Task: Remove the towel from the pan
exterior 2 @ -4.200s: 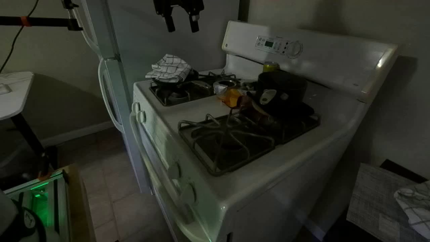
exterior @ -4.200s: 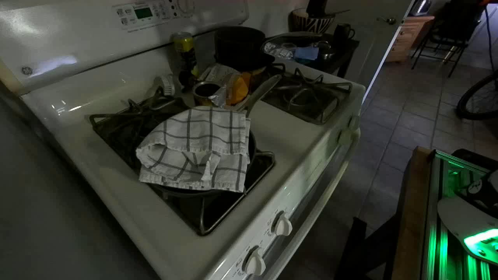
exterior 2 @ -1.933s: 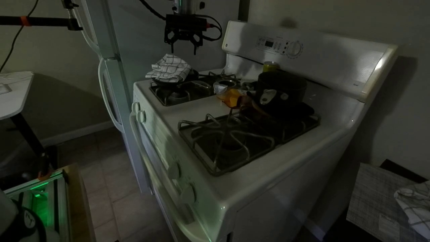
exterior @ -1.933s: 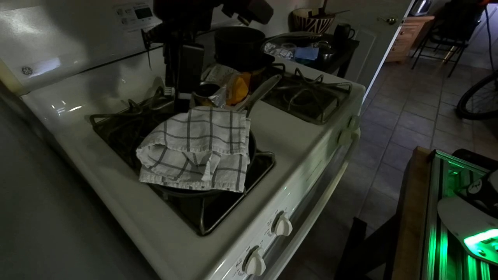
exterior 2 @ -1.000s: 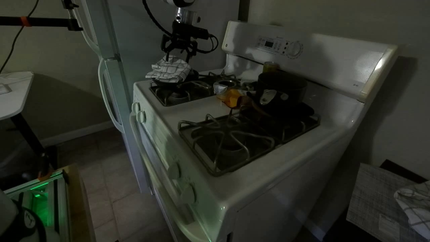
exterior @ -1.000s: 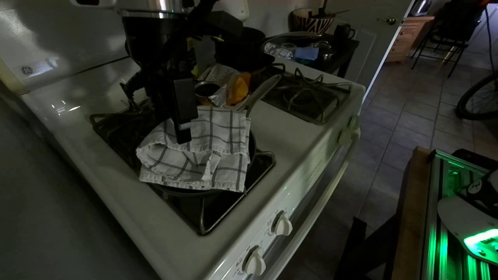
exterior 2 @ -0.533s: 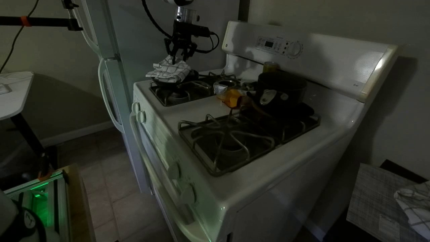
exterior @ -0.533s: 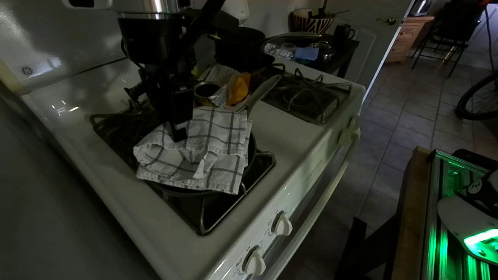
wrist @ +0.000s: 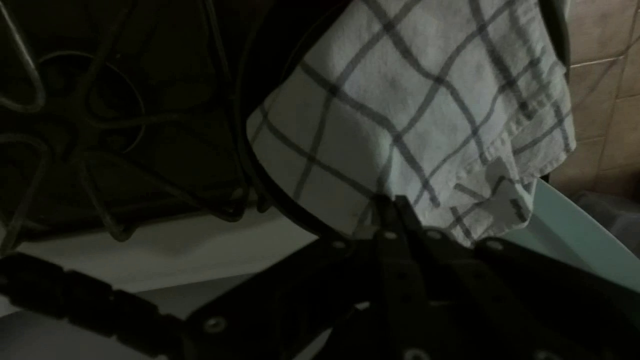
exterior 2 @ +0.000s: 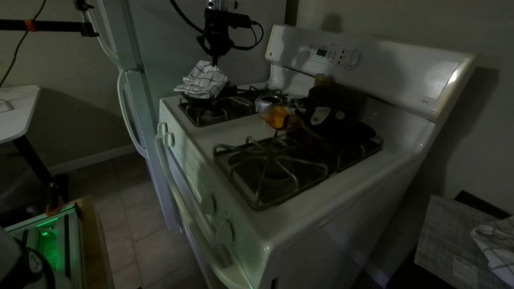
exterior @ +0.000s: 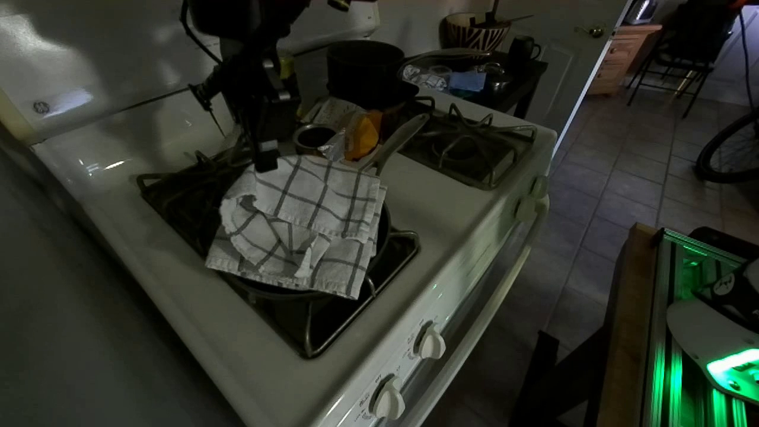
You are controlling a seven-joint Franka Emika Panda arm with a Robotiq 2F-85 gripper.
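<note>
- The gripper [wrist: 391, 200] is pointing down above the stove [exterior: 433, 207], close to the rim of the pan [wrist: 272, 55].
- Its fingers [exterior: 267, 161] are closed together, and between their tips they hold a fold of the towel [exterior: 308, 207]; how deep the cloth goes inside the grip I cannot tell, because it is quite dark there.
- The towel, white with dark crossing lines, goes up to the fingertips in a small slope, as both exterior views show.
- The greater part of it lies on the pan, loosely folded over itself.
- On the right of the wrist view, its border passes over the rim of the pan.
- On the upper left of the towel, in the same view, the dark inside of the pan is visible.
- The pan sits on the front part of one grate [exterior: 308, 350], and its handle [exterior: 398, 142] reaches towards the other grate [exterior: 453, 145].
- Near the handle there are an open can [exterior: 314, 137] and an orange wrapper [exterior: 366, 135].
- Behind them stands a dark pot [exterior: 363, 71]; in an exterior view it partly hides a yellow can [exterior 2: 322, 79].
- Beyond the stove, a striped bowl [exterior: 477, 32] and a mug [exterior: 522, 48] stand on a dark side table.
- In an exterior view, another checked cloth [exterior 2: 496, 245] is at the right border, over a grey surface [exterior 2: 445, 237].
</note>
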